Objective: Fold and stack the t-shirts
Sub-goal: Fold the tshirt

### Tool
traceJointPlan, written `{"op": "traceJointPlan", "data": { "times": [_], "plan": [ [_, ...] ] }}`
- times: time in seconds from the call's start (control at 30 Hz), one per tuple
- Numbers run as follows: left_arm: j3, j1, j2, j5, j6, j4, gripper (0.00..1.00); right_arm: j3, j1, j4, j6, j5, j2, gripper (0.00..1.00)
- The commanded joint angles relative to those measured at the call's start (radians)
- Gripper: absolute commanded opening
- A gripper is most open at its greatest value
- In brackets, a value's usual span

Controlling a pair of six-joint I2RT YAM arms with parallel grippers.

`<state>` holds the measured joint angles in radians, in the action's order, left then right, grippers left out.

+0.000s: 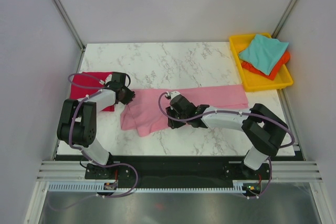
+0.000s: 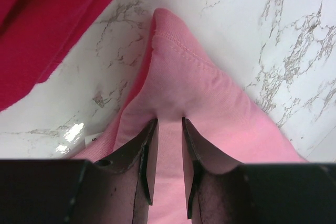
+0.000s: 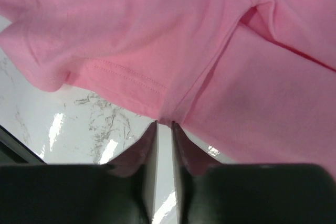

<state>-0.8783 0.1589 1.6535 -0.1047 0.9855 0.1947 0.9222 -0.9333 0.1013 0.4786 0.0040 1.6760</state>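
Observation:
The light pink t-shirt lies stretched across the middle of the marble table. My left gripper is at its left end, and in the left wrist view that gripper is shut on a raised fold of the pink cloth. My right gripper sits at the shirt's near edge. In the right wrist view its narrow jaws are partly open, with the hem of the pink cloth at their tips. The crimson red t-shirt lies flat at the far left, and a corner of this red t-shirt shows in the left wrist view.
A yellow tray at the back right holds the teal t-shirt on top of the orange t-shirt. White walls close in the table on three sides. Bare marble shows behind and in front of the pink shirt.

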Motion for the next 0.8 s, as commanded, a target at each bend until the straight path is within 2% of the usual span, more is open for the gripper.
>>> {"op": "traceJointPlan", "data": {
  "times": [0.0, 0.13, 0.43, 0.53, 0.57, 0.63, 0.67, 0.77],
  "plan": [
    [-0.017, 0.001, -0.038, -0.047, -0.028, 0.015, 0.32, -0.008, -0.006, 0.023, -0.005, 0.06, -0.051, 0.46],
    [-0.017, 0.001, -0.041, -0.047, -0.028, 0.017, 0.32, 0.021, -0.028, 0.041, -0.014, 0.106, -0.029, 0.49],
    [-0.018, 0.001, -0.04, -0.047, -0.03, 0.018, 0.31, 0.124, -0.042, 0.081, -0.011, 0.163, 0.091, 0.45],
    [-0.019, 0.001, -0.04, -0.047, -0.031, 0.018, 0.31, 0.13, -0.042, 0.084, -0.011, 0.166, 0.103, 0.32],
    [-0.019, 0.001, -0.04, -0.047, -0.031, 0.018, 0.31, 0.126, -0.042, 0.087, -0.008, 0.168, 0.102, 0.23],
    [-0.017, 0.001, -0.038, -0.047, -0.031, 0.02, 0.31, 0.116, -0.042, 0.087, -0.006, 0.162, 0.084, 0.15],
    [-0.019, 0.001, -0.038, -0.047, -0.031, 0.018, 0.31, 0.104, -0.042, 0.087, -0.003, 0.156, 0.074, 0.07],
    [-0.019, 0.002, -0.04, -0.05, -0.031, 0.018, 0.31, 0.08, -0.044, 0.095, 0.005, 0.136, 0.034, 0.02]
  ]
}}
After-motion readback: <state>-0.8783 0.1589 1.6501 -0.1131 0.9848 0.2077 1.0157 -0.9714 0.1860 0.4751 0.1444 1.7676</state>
